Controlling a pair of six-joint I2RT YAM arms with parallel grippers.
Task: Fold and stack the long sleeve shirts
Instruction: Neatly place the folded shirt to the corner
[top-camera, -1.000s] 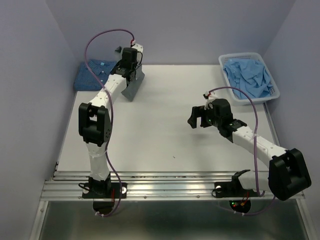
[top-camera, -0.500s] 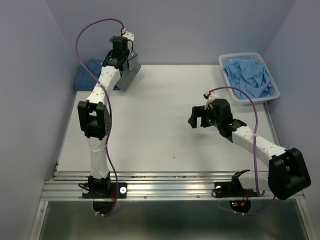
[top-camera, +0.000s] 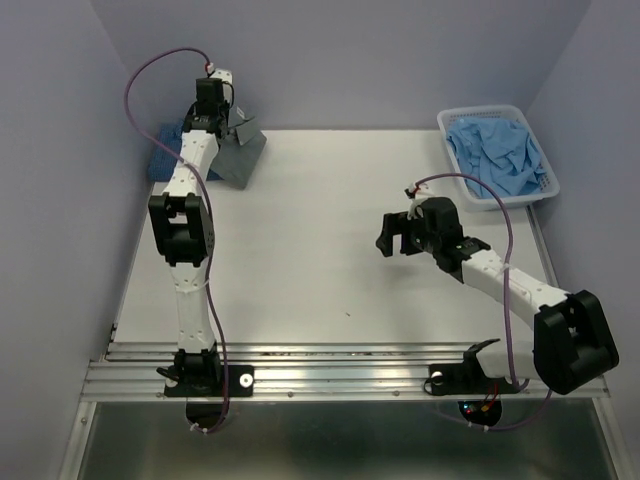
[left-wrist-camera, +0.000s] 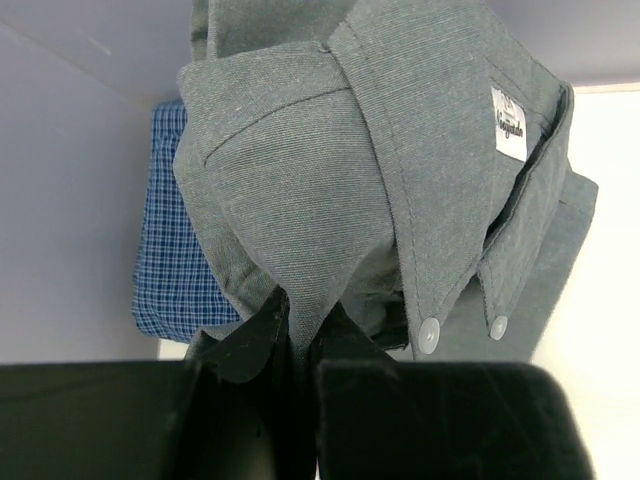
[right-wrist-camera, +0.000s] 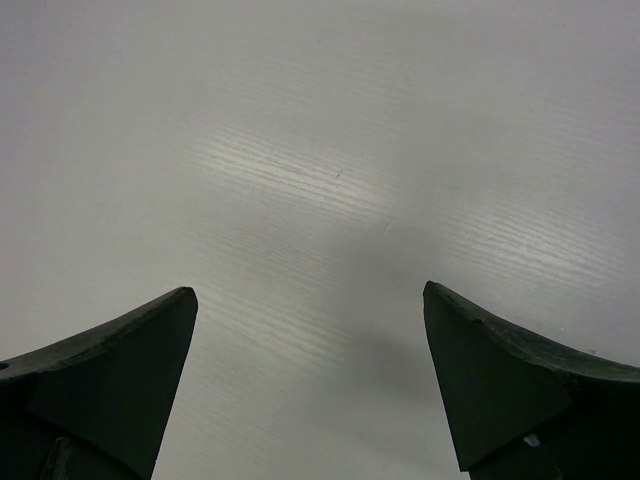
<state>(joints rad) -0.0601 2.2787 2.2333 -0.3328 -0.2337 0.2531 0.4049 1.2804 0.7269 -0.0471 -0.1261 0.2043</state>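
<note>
My left gripper (top-camera: 222, 122) is shut on the folded slate-grey shirt (top-camera: 238, 152) and holds it lifted at the table's far left corner. In the left wrist view the grey shirt (left-wrist-camera: 330, 170) hangs from my fingers (left-wrist-camera: 240, 340) by a bunch of its cloth, with pale buttons and a white label showing. The dark blue checked shirt (top-camera: 165, 148) lies folded under and to the left of it, mostly hidden by the arm; it also shows in the left wrist view (left-wrist-camera: 175, 260). My right gripper (top-camera: 388, 240) is open and empty over bare table near the middle right; its fingertips (right-wrist-camera: 130, 350) frame only the table.
A white basket (top-camera: 541, 143) at the far right holds crumpled light blue cloth (top-camera: 500, 150). Lilac walls close the left, back and right sides. A metal rail (top-camera: 330, 372) runs along the near edge.
My left arm has swung further left and back, carrying the grey shirt over the blue checked shirt. The right arm has barely moved.
</note>
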